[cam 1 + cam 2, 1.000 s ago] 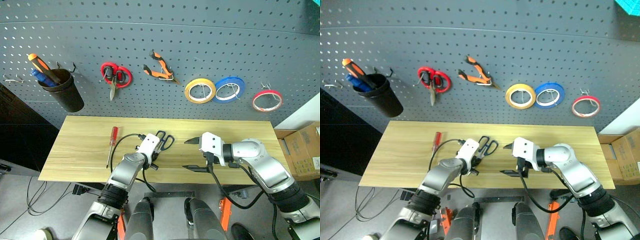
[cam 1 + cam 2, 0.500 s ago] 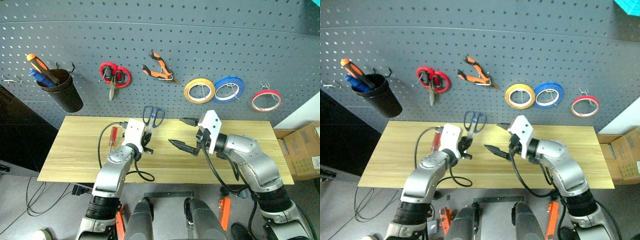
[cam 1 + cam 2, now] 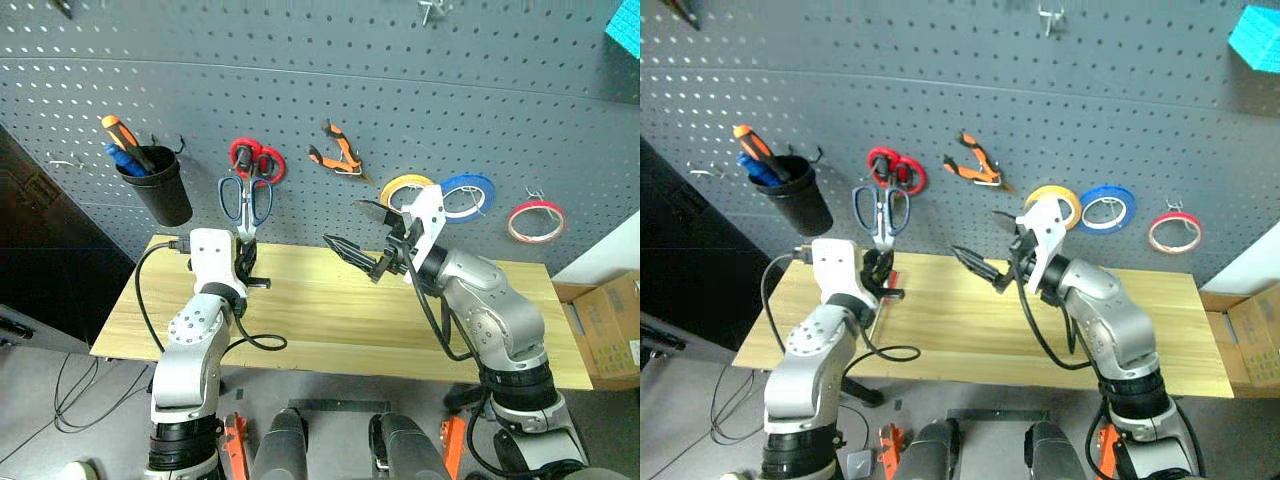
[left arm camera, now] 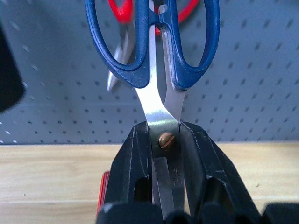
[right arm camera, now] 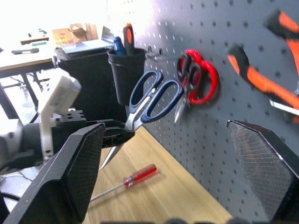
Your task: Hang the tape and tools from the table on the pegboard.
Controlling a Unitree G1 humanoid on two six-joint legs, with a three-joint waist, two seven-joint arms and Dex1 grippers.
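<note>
bench (image 3: 330, 330): long rectangular top, light yellowish wood, visible grain, against the foot of the pegboard (image 3: 400, 110) | on it: red-handled screwdriver (image 5: 128, 183), lying flat near the bench's left end, close to the wall edge, handle toward the wall | the left arm's black cable (image 3: 255, 345) looping above the front left part

Scissors (image 4: 159, 70): handle loops cut off by the left wrist view's upper edge, blade tips hidden between the left gripper's (image 4: 166, 154) black fingers (image 4: 135, 168). Red-handled screwdriver (image 4: 103, 196): a sliver of red behind one finger in that view; in the right eye view most of it (image 3: 888, 283) is hidden behind the same gripper. Red-handled scissors (image 4: 122, 28) blurred behind the blue loops; the pliers (image 5: 266, 79) are blurred and cut off at the right wrist view's edge, and the hooks under the tape rolls (image 3: 535, 221) are too small to make out.
</note>
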